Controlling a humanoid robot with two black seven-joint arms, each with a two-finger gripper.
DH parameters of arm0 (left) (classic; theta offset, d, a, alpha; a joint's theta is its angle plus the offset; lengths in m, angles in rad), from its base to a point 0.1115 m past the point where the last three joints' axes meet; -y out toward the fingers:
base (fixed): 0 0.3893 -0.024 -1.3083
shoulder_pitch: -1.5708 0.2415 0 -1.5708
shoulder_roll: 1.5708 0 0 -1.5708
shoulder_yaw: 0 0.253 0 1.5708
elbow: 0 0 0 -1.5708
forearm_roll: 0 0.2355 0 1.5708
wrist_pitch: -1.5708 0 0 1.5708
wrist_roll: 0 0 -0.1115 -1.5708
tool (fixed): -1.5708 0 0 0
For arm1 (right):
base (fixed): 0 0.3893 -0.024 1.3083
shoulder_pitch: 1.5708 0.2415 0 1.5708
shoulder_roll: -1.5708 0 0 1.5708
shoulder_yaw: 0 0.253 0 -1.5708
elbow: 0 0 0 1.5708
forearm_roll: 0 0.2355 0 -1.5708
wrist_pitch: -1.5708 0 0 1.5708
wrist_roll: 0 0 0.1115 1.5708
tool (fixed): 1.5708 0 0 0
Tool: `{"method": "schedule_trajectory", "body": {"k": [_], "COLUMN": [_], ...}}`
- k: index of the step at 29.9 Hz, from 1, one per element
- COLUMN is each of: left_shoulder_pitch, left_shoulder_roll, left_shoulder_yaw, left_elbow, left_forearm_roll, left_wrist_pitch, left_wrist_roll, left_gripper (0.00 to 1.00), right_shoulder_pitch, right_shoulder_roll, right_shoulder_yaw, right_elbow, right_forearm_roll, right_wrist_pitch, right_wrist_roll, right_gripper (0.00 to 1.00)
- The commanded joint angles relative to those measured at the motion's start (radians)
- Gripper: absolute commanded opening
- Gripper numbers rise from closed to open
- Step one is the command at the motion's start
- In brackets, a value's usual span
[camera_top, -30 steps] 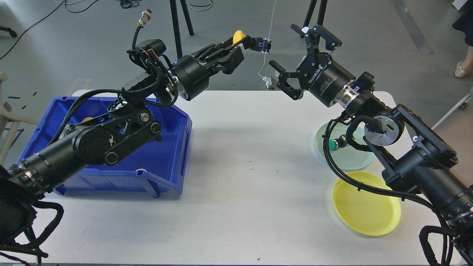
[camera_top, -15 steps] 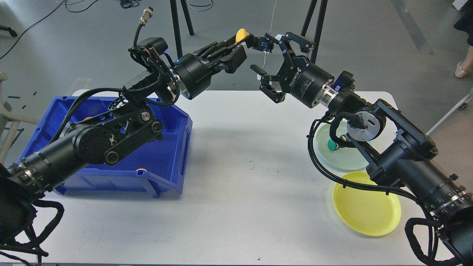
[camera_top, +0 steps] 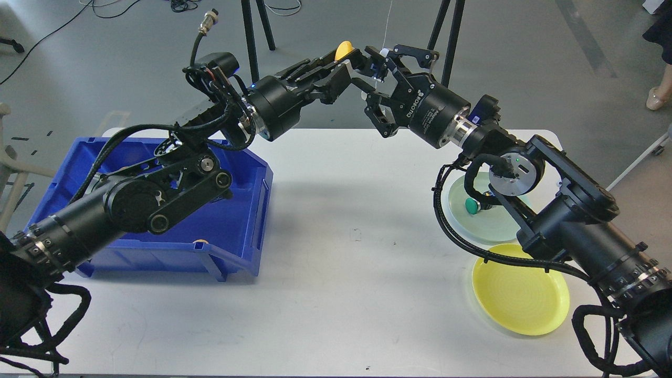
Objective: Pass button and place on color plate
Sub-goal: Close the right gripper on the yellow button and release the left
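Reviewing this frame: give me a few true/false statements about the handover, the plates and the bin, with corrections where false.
1. The left gripper holds a yellow button. True.
2. The right gripper is down at the yellow plate. False: it is raised, open, beside the left gripper.
3. A green button lies on the pale green plate. True.
4. The yellow plate already holds a button. False: it is empty.
5. The blue bin sits right of the plates. False: it is on the left.
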Motion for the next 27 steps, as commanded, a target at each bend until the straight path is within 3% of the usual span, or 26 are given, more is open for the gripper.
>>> {"method": "schedule_trajectory", "body": {"k": [1,8,13,16,21,27], "left_shoulder_pitch": [0.002,0.002,0.004,0.004,0.001,0.004], "left_shoulder_roll": [0.000,0.002,0.002,0.006,0.009,0.009], "left_shoulder_yaw": [0.001,0.001,-0.001,-0.008,-0.024,-0.117], "left_elbow": [-0.001,-0.012,-0.024,-0.027,-0.026,-0.024], "left_forearm_roll": [0.000,0.000,-0.002,-0.006,-0.018,-0.177], "left_wrist_pitch": [0.000,0.000,0.002,0.006,0.006,0.000], "left_wrist_roll": [0.000,0.000,0.000,-0.012,-0.012,-0.011], "left_gripper": [0.31,0.34,0.56,0.80,0.87,0.97], "right_shoulder_pitch": [0.000,0.001,0.006,0.005,-0.008,-0.083], "right_shoulder_roll": [-0.001,-0.001,-0.001,-0.009,-0.052,-0.226], "right_shoulder_yaw": [0.000,0.001,0.001,0.003,0.009,0.007], "right_elbow": [-0.010,-0.007,-0.001,0.002,0.028,0.158], "right_forearm_roll": [0.001,0.003,0.004,0.006,0.007,0.008], "right_wrist_pitch": [-0.028,-0.029,-0.023,-0.021,-0.018,-0.026], "right_wrist_roll": [0.001,0.001,0.001,0.001,0.001,0.000], "right_gripper": [0.19,0.18,0.18,0.18,0.18,0.18]}}
